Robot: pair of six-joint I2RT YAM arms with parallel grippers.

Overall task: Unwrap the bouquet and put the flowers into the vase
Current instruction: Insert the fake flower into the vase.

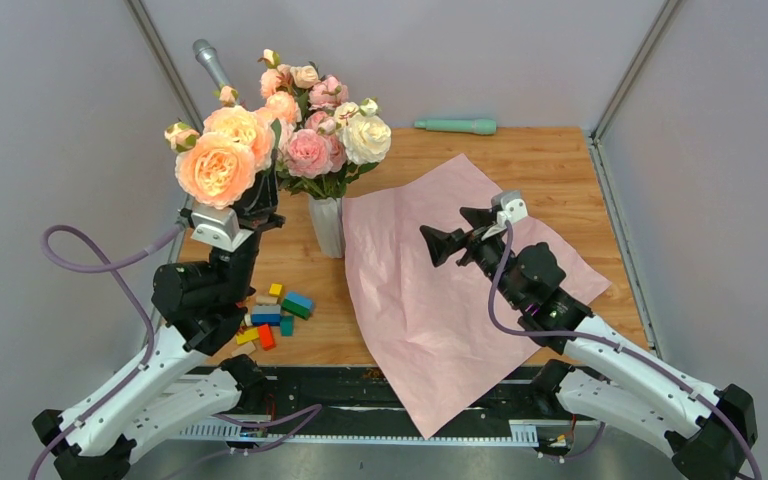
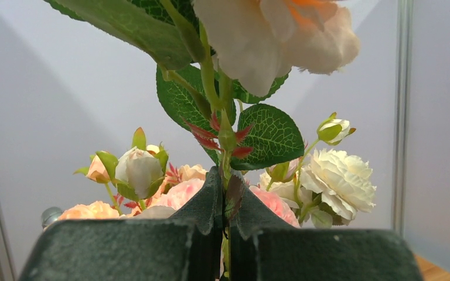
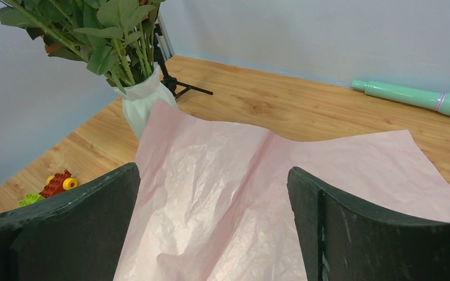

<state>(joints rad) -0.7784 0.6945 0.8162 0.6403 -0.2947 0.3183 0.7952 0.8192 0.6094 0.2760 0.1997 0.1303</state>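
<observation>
The white ribbed vase [image 1: 327,225] [image 3: 143,102] stands at the table's middle-left with large white, pink and peach flowers [image 1: 332,140] [image 2: 341,181] in it. My left gripper [image 1: 257,200] [image 2: 227,193] is raised just left of the vase, shut on the green stem [image 2: 225,146] of a bunch of large peach blooms [image 1: 222,155]. The bouquet's paper [image 1: 440,280] [image 3: 240,193] lies spread flat, pink side up, right of the vase. My right gripper [image 1: 452,232] [image 3: 212,171] hovers over the paper, open and holding nothing.
Coloured toy blocks [image 1: 275,312] [image 3: 55,184] lie in front of the vase near the left arm. A mint-green cylinder [image 1: 457,126] [image 3: 422,96] rests at the back edge. A grey pole on a small tripod [image 1: 208,62] [image 3: 179,88] stands behind the vase. Walls enclose three sides.
</observation>
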